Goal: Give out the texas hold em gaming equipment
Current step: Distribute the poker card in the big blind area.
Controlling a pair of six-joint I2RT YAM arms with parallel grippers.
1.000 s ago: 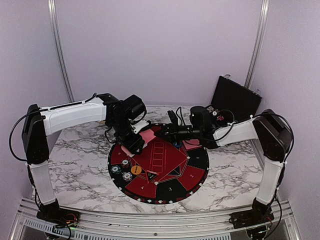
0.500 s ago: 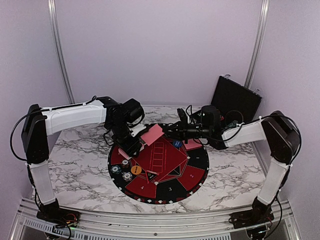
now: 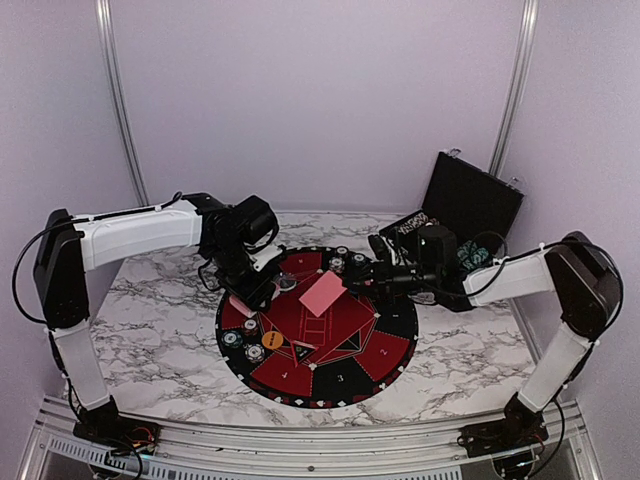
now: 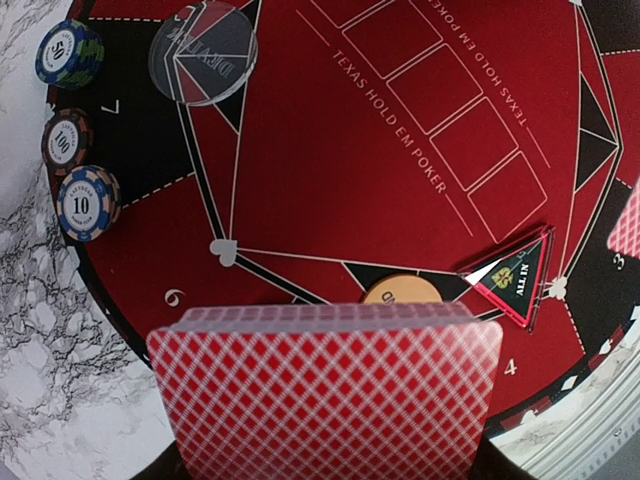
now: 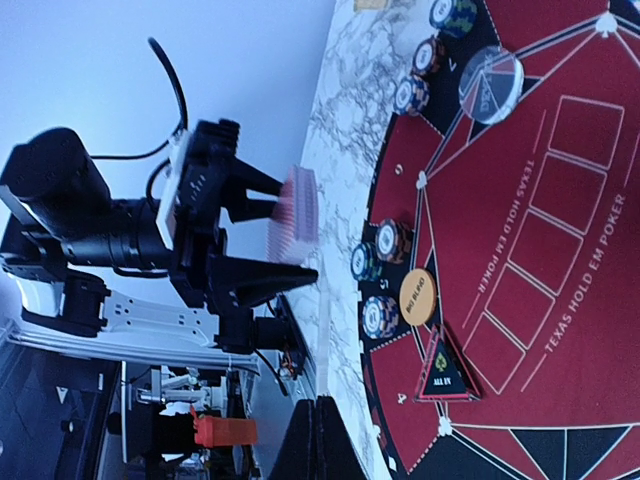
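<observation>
Plainly, the left fingers clamp a deck of red-backed cards over the mat's 10 o'clock edge; the right fingers, at 2 o'clock, are closed on a thin red-backed card. Both wrist views read "TEXAS HOLD EM POKER"; both show chips numbered 50 and 10, while the top view shows that single card mid-mat.

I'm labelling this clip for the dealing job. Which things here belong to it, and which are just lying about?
Belong: deck of cards in the left gripper, card in the right gripper, poker chips, orange disc, clear disc.
Just there: round mat, black case, marble table.
</observation>
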